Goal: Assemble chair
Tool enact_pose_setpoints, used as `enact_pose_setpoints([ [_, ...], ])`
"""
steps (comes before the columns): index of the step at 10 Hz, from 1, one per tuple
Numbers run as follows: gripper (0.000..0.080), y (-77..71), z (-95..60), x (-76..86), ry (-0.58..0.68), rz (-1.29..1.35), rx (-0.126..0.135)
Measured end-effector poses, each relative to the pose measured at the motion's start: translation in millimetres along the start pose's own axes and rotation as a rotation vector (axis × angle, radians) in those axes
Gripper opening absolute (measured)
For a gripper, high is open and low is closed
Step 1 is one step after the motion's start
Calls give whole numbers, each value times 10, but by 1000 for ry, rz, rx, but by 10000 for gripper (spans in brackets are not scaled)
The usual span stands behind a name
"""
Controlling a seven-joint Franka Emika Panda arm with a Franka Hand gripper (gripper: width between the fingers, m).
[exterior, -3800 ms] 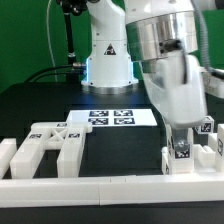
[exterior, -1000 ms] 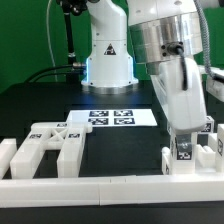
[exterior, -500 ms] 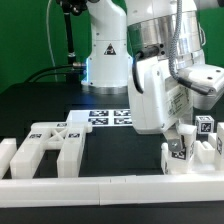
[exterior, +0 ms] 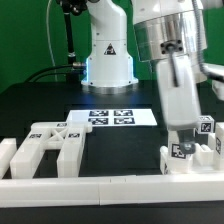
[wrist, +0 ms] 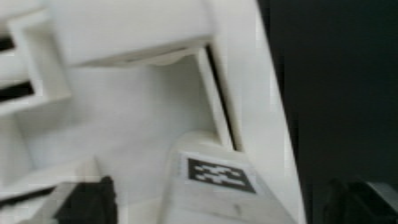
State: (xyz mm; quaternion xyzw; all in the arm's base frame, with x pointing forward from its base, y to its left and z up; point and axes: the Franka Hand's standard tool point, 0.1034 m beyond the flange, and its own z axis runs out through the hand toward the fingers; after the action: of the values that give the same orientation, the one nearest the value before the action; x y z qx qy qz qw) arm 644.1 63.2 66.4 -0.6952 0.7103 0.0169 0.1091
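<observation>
Gripper [exterior: 185, 131] low over the tagged chair piece [exterior: 176, 160] on the exterior view's right.
White border rail [exterior: 100, 186] runs nearest; just behind it, more chair pieces [exterior: 48, 148] lie at the exterior view's left. The claw is spread, not pinching. Marker board [exterior: 112, 117] lies farther back.

You see a glossy white arm [exterior: 176, 92] built of bulky, rounded segments. Its base column [exterior: 107, 38] carries a small black warning triangle [exterior: 110, 49] and shows a pale blue glow low on its foot. A grey metallic band [exterior: 165, 42] wraps the nearest segment, and black cables [exterior: 66, 34] run behind the column.
</observation>
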Motion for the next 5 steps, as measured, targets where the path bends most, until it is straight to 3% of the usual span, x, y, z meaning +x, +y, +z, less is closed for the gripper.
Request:
enact_pose_setpoints([
  [1, 638, 24, 15, -28, 1, -103, -11],
  [5, 649, 20, 12, 8, 3, -375, -12],
])
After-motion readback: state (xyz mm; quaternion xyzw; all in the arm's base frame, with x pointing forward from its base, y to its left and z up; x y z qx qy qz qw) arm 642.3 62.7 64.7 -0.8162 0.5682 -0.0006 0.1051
